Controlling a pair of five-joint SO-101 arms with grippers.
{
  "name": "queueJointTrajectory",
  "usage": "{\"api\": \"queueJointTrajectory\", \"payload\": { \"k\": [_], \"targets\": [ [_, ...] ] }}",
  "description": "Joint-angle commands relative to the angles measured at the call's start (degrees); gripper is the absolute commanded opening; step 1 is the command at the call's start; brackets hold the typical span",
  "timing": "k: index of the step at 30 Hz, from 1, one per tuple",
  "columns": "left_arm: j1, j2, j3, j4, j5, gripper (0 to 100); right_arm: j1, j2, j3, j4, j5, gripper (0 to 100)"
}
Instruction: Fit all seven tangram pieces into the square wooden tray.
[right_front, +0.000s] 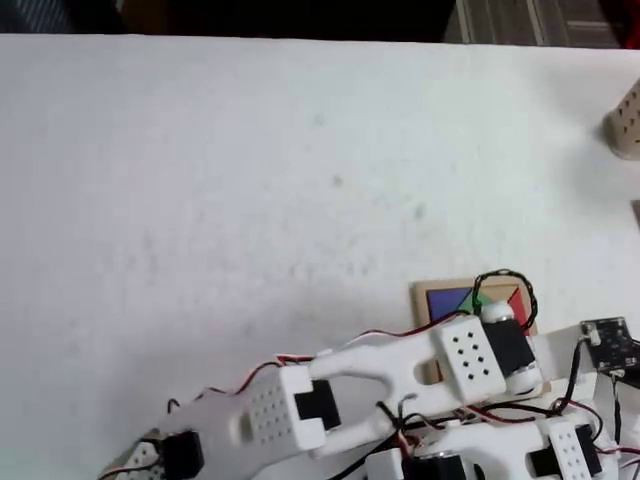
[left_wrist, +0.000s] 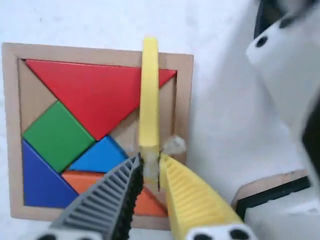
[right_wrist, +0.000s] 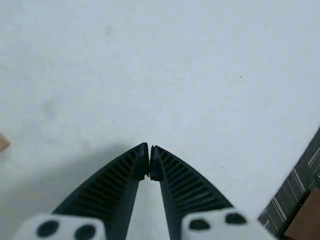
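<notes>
Tray (left_wrist: 184, 100) is mostly filled; red triangle (left_wrist: 95, 92) and green square (left_wrist: 57, 135) are seated. Yellow piece (left_wrist: 149, 97) is clamped on edge by left gripper (left_wrist: 150, 166) over the remaining gap. Right gripper (right_wrist: 149, 161) is closed on nothing.

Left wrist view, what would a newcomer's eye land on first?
The yellow piece, held on edge by the left gripper over a bare gap in the wooden tray. Next, the big red triangle lying flat in the tray. The right gripper is shut above the white table.
</notes>
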Motion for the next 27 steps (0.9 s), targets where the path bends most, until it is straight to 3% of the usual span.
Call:
{"api": "queueJointTrajectory", "payload": {
  "k": [1,4,7,16,27],
  "targets": [
    [1.45,0.66,-3.87,5.63,0.79,22,0.84,-0.66,-0.44,-0.66,1.05,1.7],
    [-0.40,0.66,-4.31,6.68,3.52,35,0.84,-0.66,-0.44,-0.66,1.05,1.7],
    [-3.38,0.31,-4.31,6.77,5.71,40,0.84,-0.66,-0.09,-0.66,1.05,1.7],
    [-7.34,0.48,-9.05,7.82,5.89,40,0.75,-1.19,4.40,-1.10,10.11,1.7],
    [-10.33,0.04,-30.68,23.56,5.80,40,0.84,-1.19,1.85,-0.66,9.85,1.7]
  ]
}}
